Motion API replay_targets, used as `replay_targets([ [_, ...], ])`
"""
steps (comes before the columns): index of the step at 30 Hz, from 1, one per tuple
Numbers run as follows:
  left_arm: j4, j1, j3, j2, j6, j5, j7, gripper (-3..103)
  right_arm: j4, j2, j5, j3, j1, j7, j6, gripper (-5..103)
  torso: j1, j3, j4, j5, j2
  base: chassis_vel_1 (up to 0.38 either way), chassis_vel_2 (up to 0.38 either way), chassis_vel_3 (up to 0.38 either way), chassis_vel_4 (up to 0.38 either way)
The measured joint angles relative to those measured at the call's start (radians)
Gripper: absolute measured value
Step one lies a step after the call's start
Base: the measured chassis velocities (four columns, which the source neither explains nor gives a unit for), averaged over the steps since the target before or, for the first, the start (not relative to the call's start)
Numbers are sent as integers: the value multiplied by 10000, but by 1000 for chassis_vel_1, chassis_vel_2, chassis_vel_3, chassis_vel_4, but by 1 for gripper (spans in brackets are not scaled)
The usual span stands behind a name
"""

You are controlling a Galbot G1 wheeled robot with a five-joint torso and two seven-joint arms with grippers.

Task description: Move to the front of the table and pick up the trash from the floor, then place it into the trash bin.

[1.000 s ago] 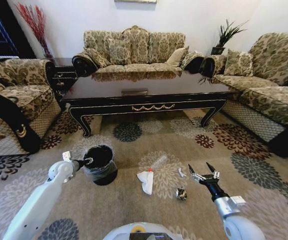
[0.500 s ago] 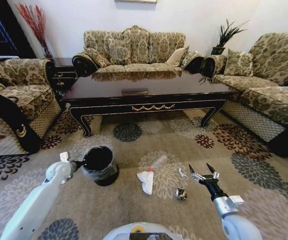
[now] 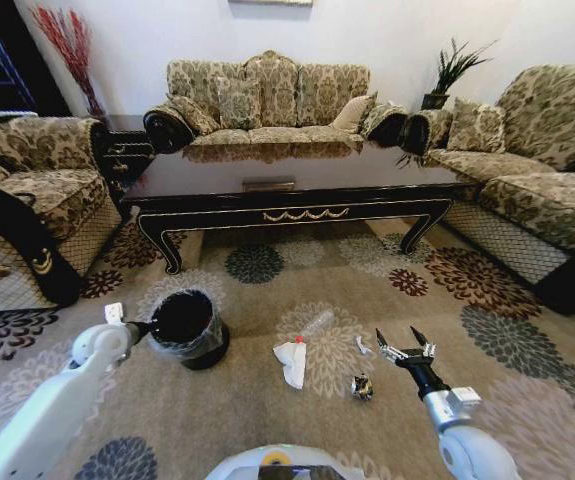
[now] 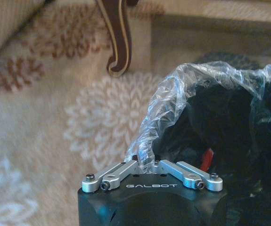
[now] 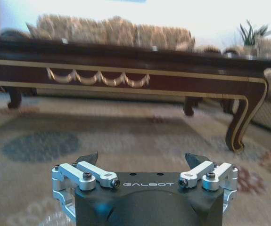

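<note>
Jaws of the right gripper (image 3: 405, 349) stand spread wide and hold nothing; those of the left gripper (image 3: 147, 327) are pinched together on the clear liner (image 4: 160, 117) at the rim of the trash bin (image 3: 189, 330), which leans toward that arm.

Litter on the floor (image 3: 267, 400), seen from the robot's side: the dark shiny scrap (image 3: 363, 387) lies at about seven o'clock from the right gripper, near it. The white paper wad (image 3: 291, 362) lies at about nine o'clock, farther off. The plastic bottle (image 3: 312, 327) touches the wad's far end and runs along a one-to-seven o'clock line, red cap toward the wad. A small pale scrap (image 3: 363, 346) sits between the bottle and the right gripper.

The bin stands at nine o'clock from the wad, well apart. The table (image 3: 297, 190) lies at twelve o'clock beyond all the litter.

Judged from this layout, the free right gripper is the nearer to every piece, and the dark scrap is its closest target.
</note>
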Motion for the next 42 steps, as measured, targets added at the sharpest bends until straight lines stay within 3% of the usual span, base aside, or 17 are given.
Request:
replay_targets([
  [1, -546, 338, -249, 480, 1, -295, -53, 2, -370, -61, -18, -211, 109, 209, -285, 100, 0, -1, 0, -4, 0, 0, 0, 0, 0],
  [2, -546, 338, -249, 480, 1, -295, -53, 2, -370, -61, -18, -211, 109, 209, -285, 100, 0, -1, 0, -4, 0, 0, 0, 0, 0],
  [3, -768, 511, -435, 641, 2, -667, -106, 2, -579, -43, -118, -372, 162, 251, -286, 100, 1, 0, -1, -28, 0, 0, 0, 0, 0],
  [4, -964, 736, -571, 758, 1, -971, -75, 2, -1080, 23, -301, -766, 191, 262, -305, 100, 0, 0, 0, -5, 0, 0, 0, 0, 0],
  [5, -1004, 848, -616, 764, 1, -1111, -124, 2, -1391, 60, -512, -1027, 211, 276, -261, 100, 0, 0, -6, 26, -1, 0, 0, 0, 0],
  [7, -1036, 910, -658, 741, -6, -1181, -232, 2, -1632, 65, -776, -1239, 270, 300, -134, 100, 0, -1, 1, 16, 0, 0, 0, 0, 0],
  [9, -1088, 1006, -655, 658, -6, -1266, -363, 2, -2061, 33, -1259, -1729, 384, 329, 41, 100, -1, 0, 0, -18, 0, 0, 0, 0, 0],
  [13, -1428, 1330, -743, 584, -4, -1366, -528, 2, -2793, 34, -1456, -2615, 756, 525, -133, 100, -1, 0, 0, 3, 0, 0, 0, 0, 0],
  [17, -1649, 1802, -1025, 521, -7, -1377, -522, 2, -3044, 68, -1152, -2977, 985, 700, -546, 100, -2, 0, -1, 2, 0, 0, 0, 0, 0],
  [24, -1714, 2155, -1175, 325, -6, -1247, -503, 2, -3124, -687, -179, -3279, 1023, 917, -1087, 100, -1, 0, -1, -1, 0, 0, 0, 0, 0],
  [29, -1736, 2132, -1134, 316, -7, -1224, -500, 2, -3445, -1428, 29, -3886, 1151, 923, -1172, 100, -1, 0, -2, -1, 0, 0, 0, 0, 0],
  [36, -1790, 2205, -1158, 317, -14, -1208, -501, 2, -4028, -1803, 161, -4472, 1907, 906, -1228, 103, -1, 0, 0, 1, 1, 0, 0, 0, 0],
  [42, -1839, 2212, -1143, 355, -13, -1213, -514, 2, -4612, -2073, 567, -4746, 2301, 790, -1236, 87, 0, 0, -1, -1, 0, 0, 0, 0, 0],
])
